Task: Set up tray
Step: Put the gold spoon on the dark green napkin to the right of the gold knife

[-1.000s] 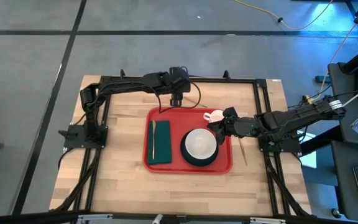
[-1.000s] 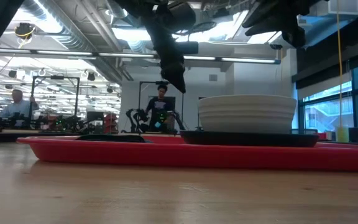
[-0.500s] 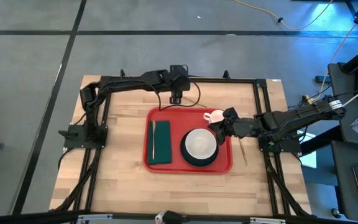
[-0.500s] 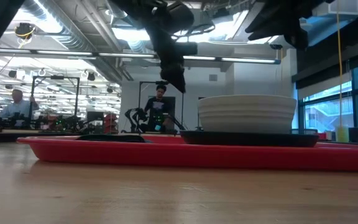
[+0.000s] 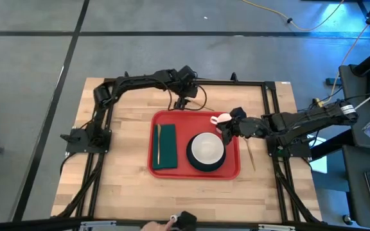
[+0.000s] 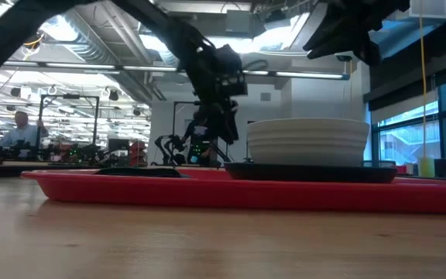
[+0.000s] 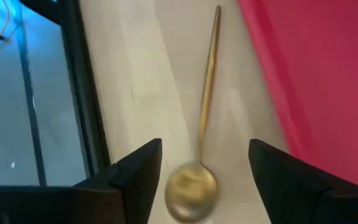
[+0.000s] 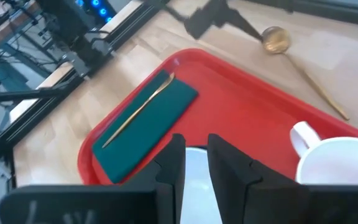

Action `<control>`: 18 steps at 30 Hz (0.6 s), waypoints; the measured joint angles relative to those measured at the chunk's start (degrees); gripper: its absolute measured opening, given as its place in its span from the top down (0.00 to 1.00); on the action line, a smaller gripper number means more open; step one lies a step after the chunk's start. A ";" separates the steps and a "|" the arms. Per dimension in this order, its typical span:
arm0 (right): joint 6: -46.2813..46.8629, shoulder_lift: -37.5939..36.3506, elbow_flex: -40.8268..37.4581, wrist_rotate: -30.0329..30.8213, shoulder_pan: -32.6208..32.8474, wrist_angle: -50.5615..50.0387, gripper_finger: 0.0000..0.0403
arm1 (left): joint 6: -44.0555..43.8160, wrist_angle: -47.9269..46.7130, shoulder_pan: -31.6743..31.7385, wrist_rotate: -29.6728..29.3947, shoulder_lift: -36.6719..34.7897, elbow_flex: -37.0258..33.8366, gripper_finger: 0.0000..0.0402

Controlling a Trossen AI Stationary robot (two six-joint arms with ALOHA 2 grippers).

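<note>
The red tray point(image 5: 194, 168) lies on the middle of the table. On it lie a dark green cloth point(image 5: 167, 146) bearing a thin gold utensil point(image 8: 138, 109), a black plate point(image 5: 205, 165) with a white bowl point(image 5: 206, 149), and a white cup point(image 8: 334, 163) in the far right corner. A gold spoon point(image 7: 205, 106) lies flat on the table just beyond the tray's far rim. My left gripper point(image 7: 197, 180) is open, its fingers hovering above the spoon's bowl point(image 7: 191, 184) without touching it. My right gripper point(image 8: 196, 155) hovers over the tray's right part, fingers close together, empty.
A thin gold stick point(image 5: 252, 156) lies on the table right of the tray. The black frame rail point(image 7: 82, 93) runs along the table's far edge, close behind the spoon. A person's hand point(image 5: 172, 222) shows at the near edge. People and other rigs show in the room behind.
My left gripper has gone down, staying over the spoon just beyond the tray's far rim, and its arm has swung about. My right gripper has kept almost still.
</note>
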 joint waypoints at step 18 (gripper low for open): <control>0.17 0.00 0.01 -3.57 -5.69 0.11 0.82 | 2.60 -0.43 0.93 2.92 13.02 9.40 0.63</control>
